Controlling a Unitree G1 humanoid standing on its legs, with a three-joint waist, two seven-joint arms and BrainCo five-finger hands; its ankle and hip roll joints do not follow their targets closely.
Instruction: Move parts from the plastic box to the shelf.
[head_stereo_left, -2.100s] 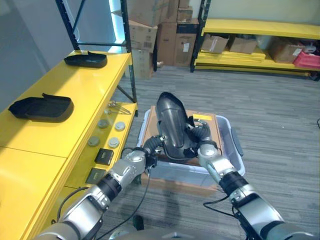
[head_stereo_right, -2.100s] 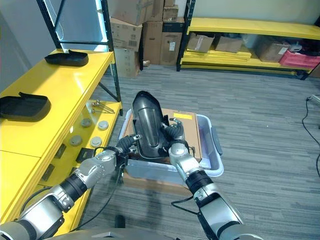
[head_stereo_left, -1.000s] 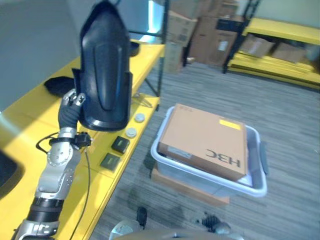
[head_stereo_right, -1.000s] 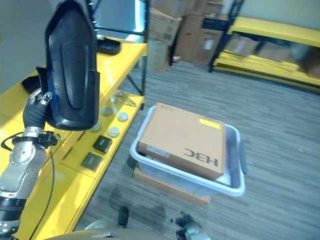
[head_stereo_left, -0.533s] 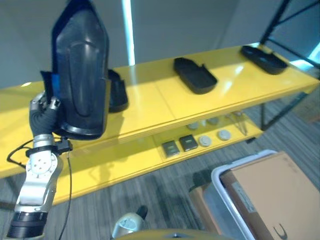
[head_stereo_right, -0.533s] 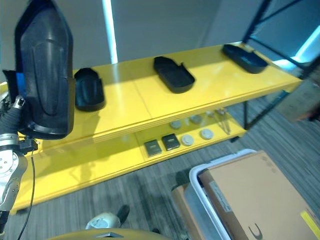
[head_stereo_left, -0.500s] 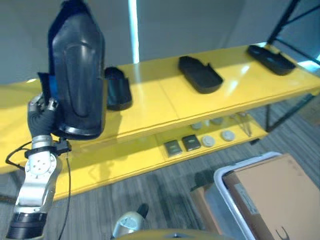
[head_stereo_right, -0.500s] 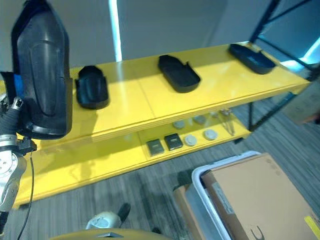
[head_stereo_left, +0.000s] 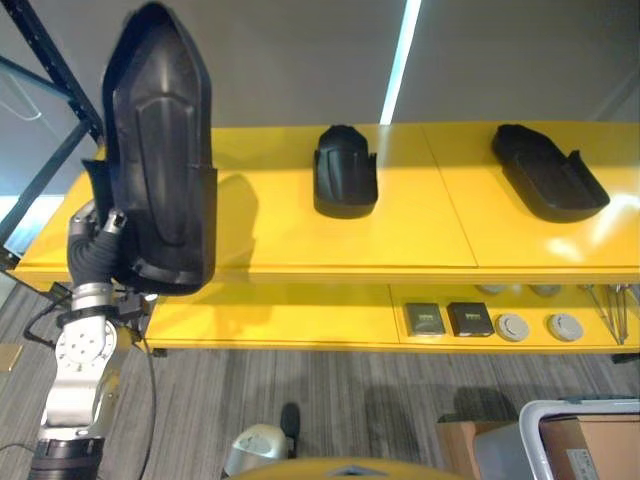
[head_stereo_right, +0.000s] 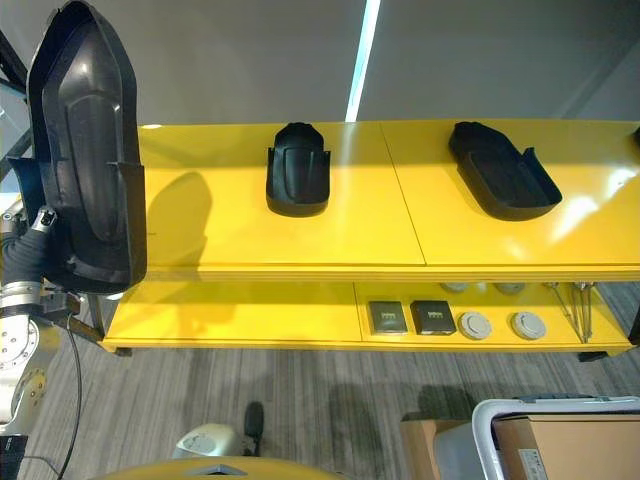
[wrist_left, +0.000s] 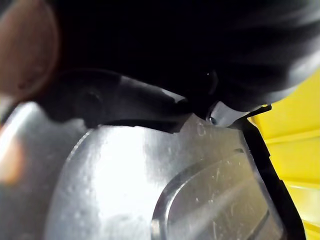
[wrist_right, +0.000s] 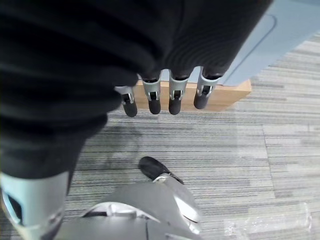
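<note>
I've got the big black part (head_stereo_left: 160, 150) upright in my left hand (head_stereo_left: 92, 245), raised before the shelf (head_stereo_left: 280, 225); three parts (head_stereo_left: 345, 170) lie there already; right hand (wrist_right: 160, 95) hangs relaxed, empty; plastic box (head_stereo_right: 480, 425) waits.

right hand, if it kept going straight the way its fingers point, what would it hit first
Most likely the grey carpet floor. The right hand hangs with relaxed fingers aimed downward, holding nothing. The wooden base under the plastic box lies just beyond them, though depth is unclear.
</note>
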